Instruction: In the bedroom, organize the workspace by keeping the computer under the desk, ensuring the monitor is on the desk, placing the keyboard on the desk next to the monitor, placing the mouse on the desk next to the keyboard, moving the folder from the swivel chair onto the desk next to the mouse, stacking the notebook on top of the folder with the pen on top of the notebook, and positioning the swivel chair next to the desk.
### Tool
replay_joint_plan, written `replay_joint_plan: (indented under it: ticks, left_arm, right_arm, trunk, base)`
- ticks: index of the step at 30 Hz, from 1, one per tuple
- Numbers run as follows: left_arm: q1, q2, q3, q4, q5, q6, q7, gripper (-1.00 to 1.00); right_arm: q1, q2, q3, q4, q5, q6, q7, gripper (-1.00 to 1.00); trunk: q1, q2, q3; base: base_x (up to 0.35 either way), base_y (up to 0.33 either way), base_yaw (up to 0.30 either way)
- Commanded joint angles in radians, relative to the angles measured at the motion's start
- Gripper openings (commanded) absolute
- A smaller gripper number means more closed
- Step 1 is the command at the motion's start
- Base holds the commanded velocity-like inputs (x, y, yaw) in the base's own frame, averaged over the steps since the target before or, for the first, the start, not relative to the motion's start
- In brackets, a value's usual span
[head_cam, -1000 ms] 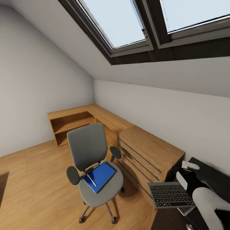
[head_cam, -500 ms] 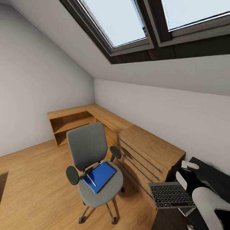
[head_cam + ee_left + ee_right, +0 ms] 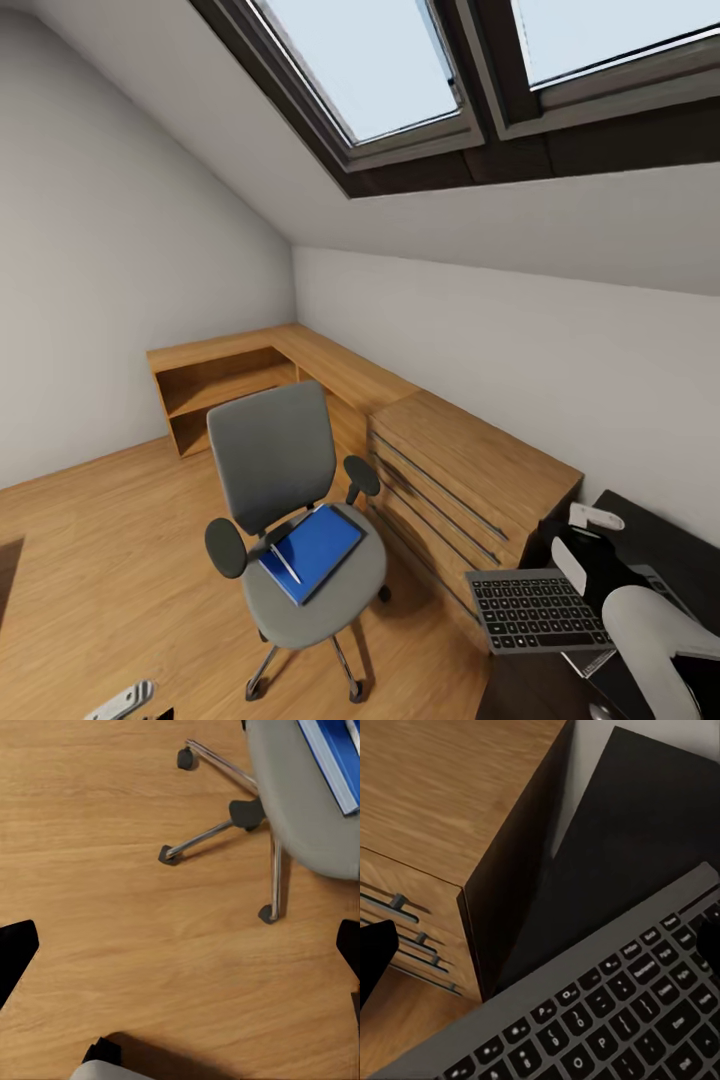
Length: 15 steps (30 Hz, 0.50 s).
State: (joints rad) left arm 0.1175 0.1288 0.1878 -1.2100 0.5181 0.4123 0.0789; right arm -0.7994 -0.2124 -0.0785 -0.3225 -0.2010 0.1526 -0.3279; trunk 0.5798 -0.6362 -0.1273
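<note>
The left pincer [image 3: 125,700] sits at 7 o'clock in the head view, spread wide and empty above the wood floor [image 3: 112,907]. The swivel chair [image 3: 285,490] carries the blue folder [image 3: 315,550] and pen [image 3: 284,562]. At 4 o'clock the right pincer [image 3: 590,560] is spread wide and empty above the keyboard [image 3: 535,610] over the bench [image 3: 670,550].

The swivel chair [image 3: 290,500] stands on the plank floor [image 3: 90,560] at the head view's centre. On its seat lies the folder [image 3: 315,550], with the pen [image 3: 284,562] across the folder's 9 o'clock edge. At 2 o'clock from the chair, just beside it, stands a chest of drawers [image 3: 460,490], which joins a low shelf unit [image 3: 230,375] running back at 11 o'clock into the room's corner. At 4 o'clock from the chair, the keyboard [image 3: 535,610] sits over the near edge of the desk [image 3: 660,545], right of the chest. Skylights [image 3: 400,70] are overhead at 12 o'clock.
</note>
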Motion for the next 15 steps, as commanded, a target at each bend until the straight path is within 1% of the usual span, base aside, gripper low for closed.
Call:
replay_joint_plan:
  ticks: [1, 9, 10, 11, 12, 13, 15]
  left_arm:
    - [0.001, 0.000, 0.008, 0.014, 0.011, -0.036, 0.006, 1.00]
    - [0.001, 0.000, 0.014, 0.025, 0.010, -0.082, 0.003, 1.00]
    - [0.002, 0.000, 0.014, 0.023, 0.010, -0.098, 0.000, 1.00]
    - [0.013, -0.001, 0.014, 0.000, 0.010, -0.140, -0.013, 1.00]
    - [0.020, -0.001, 0.014, -0.012, 0.010, -0.153, -0.017, 1.00]
    - [0.053, -0.001, 0.014, -0.053, 0.011, -0.178, -0.027, 1.00]
    - [0.088, -0.001, 0.014, -0.098, 0.011, -0.192, -0.032, 1.00]
  right_arm:
    - [0.000, 0.000, 0.000, 0.001, -0.005, 0.005, -0.004, 1.00]
    - [0.000, -0.001, -0.003, 0.004, -0.006, 0.011, -0.014, 1.00]
    - [0.000, -0.001, -0.003, 0.005, -0.005, 0.011, -0.017, 1.00]
    - [0.000, -0.001, -0.003, 0.004, -0.005, 0.011, -0.019, 1.00]
    - [-0.001, -0.001, -0.003, 0.004, -0.005, 0.011, -0.020, 1.00]
    - [-0.001, -0.001, -0.003, 0.004, -0.006, 0.012, -0.021, 1.00]
    - [0.000, -0.001, -0.003, 0.004, -0.005, 0.013, -0.021, 1.00]
  trunk:
    - [0.004, -0.009, -0.005]
    - [0.035, -0.065, -0.030]
    - [0.039, -0.072, -0.033]
    - [0.043, -0.079, -0.036]
    - [0.046, -0.086, -0.039]
    - [0.050, -0.093, -0.042]
    - [0.058, -0.107, -0.049]
  base:
    - [0.000, 0.000, 0.000]
    - [0.000, 0.000, 0.000]
    - [0.000, 0.000, 0.000]
    - [0.000, 0.000, 0.000]
    - [0.000, 0.000, 0.000]
    - [0.000, 0.000, 0.000]
    - [0.000, 0.000, 0.000]
